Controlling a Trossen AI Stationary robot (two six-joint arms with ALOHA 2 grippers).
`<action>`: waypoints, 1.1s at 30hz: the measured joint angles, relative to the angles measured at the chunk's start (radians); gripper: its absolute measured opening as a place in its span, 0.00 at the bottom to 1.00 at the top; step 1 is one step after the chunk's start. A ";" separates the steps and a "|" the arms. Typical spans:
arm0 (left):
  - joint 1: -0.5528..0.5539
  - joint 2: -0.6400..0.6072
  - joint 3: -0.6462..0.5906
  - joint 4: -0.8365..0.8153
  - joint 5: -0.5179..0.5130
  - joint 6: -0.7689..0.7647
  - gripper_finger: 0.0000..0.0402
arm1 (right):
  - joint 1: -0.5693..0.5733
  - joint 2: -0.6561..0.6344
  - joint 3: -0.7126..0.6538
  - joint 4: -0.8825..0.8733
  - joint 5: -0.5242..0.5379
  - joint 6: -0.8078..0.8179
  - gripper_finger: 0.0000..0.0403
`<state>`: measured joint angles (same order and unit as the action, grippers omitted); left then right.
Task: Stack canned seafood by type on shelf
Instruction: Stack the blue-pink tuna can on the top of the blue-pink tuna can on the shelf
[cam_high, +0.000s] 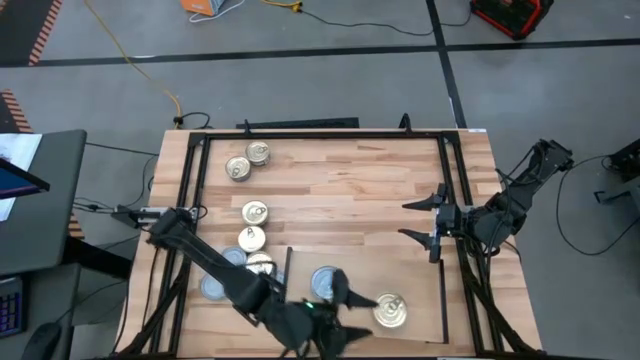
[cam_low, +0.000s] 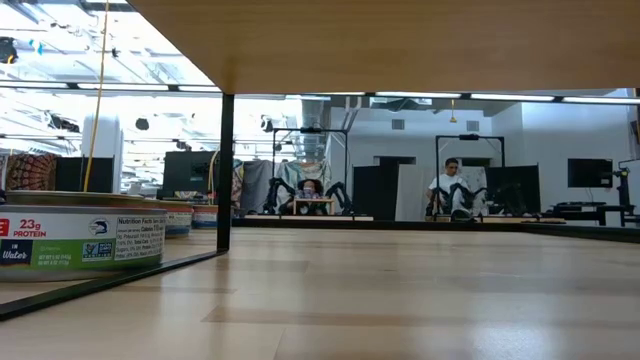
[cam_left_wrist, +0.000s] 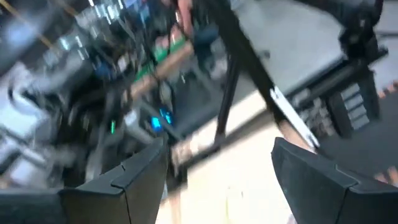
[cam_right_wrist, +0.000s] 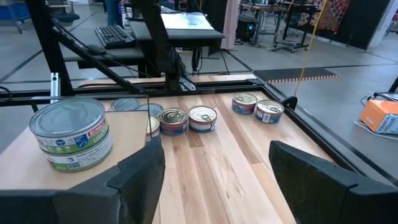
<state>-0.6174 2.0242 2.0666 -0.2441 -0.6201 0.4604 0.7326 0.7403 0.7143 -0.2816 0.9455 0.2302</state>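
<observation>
In the high view the pale shelf (cam_high: 420, 270) lies at the table's near right. On it are a silvery-blue-lidded tin (cam_high: 325, 281) and a gold-lidded tin (cam_high: 390, 312). The right wrist view shows the silvery-blue one as a stack of two tins (cam_right_wrist: 71, 134). Several more tins (cam_high: 255, 212) stand on the tabletop left of the shelf, and two (cam_high: 248, 161) stand near the far left. My left gripper (cam_high: 352, 297) hovers open between the two shelf tins, and its wrist view (cam_left_wrist: 217, 180) shows nothing between the fingers. My right gripper (cam_high: 425, 220) waits open at the table's right (cam_right_wrist: 214, 180).
A black frame (cam_high: 330, 132) runs round the tabletop, with rails along both sides. The low view looks under a wooden board (cam_low: 400, 40) past a black post (cam_low: 226, 170) and shows a labelled tin (cam_low: 80, 240) at the left. Bare wood (cam_high: 350, 190) lies mid-table. People sit in the room behind.
</observation>
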 joint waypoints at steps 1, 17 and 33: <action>0.002 -0.024 -0.001 -0.080 -0.017 -0.049 0.68 | 0.000 0.000 0.000 0.000 0.000 0.000 0.79; 0.093 -0.574 -0.692 -0.256 -0.352 -0.530 0.58 | -0.038 0.033 0.000 0.037 0.000 -0.029 0.79; 0.312 -1.101 -1.374 -0.285 -0.342 -0.885 0.52 | -0.139 0.033 0.000 0.069 -0.001 -0.056 0.79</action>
<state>-0.3057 0.9235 0.6926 -0.5290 -0.9625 -0.4249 0.5939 0.7734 0.7147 -0.2122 0.9443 0.1745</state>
